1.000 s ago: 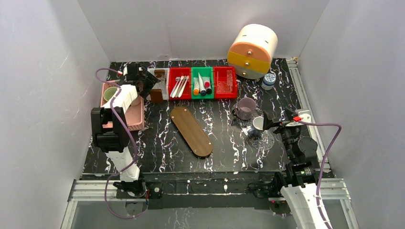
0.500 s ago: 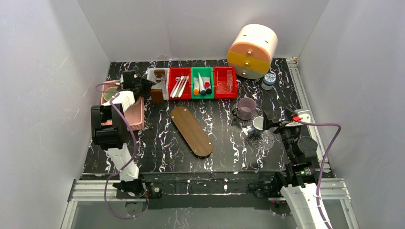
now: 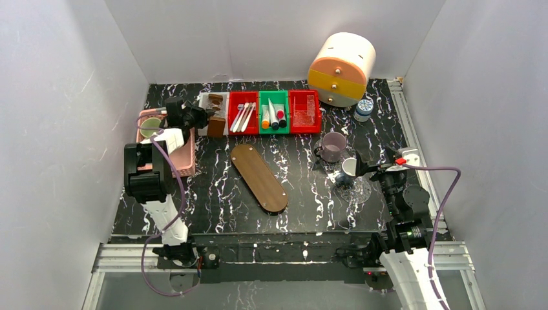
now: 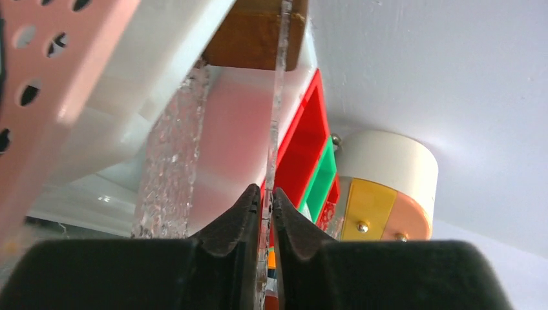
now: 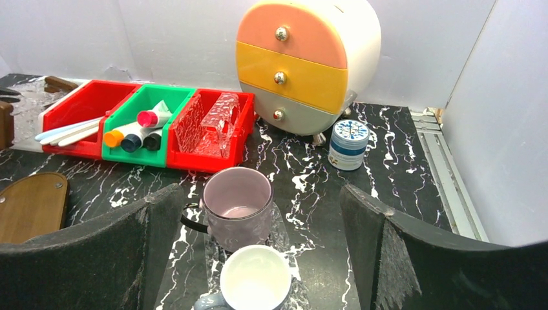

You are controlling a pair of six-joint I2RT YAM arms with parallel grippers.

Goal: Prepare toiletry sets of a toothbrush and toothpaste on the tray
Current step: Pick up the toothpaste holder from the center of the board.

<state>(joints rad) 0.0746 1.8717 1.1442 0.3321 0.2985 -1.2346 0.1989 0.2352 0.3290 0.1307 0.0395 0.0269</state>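
Slim white toothbrushes (image 3: pixel 243 117) (image 5: pixel 68 132) lie in a red bin. White toothpaste tubes (image 3: pixel 274 116) (image 5: pixel 137 131) with orange, dark and red caps lie in the green bin beside it. A clear textured tray (image 3: pixel 210 111) (image 4: pixel 169 161) with brown wooden handles stands left of the bins. My left gripper (image 3: pixel 196 117) (image 4: pixel 266 192) is shut on its thin clear rim. An oval wooden board (image 3: pixel 259 177) lies mid-table. At the right, my right gripper (image 3: pixel 366 169) (image 5: pixel 258 197) stands wide open, holding nothing, to the right of two mugs.
A pink perforated basket (image 3: pixel 186 154) (image 4: pixel 39 77) holding a green cup (image 3: pixel 149 126) sits under my left arm. A second red bin (image 3: pixel 304 111) holds a clear piece. A round drawer unit (image 3: pixel 341 68), a small jar (image 3: pixel 364 110), a pink mug (image 5: pixel 237 206) and a white cup (image 5: pixel 255 281) are at the right.
My left gripper has turned, and its jaws have closed on the clear tray's rim. The right arm has not moved.
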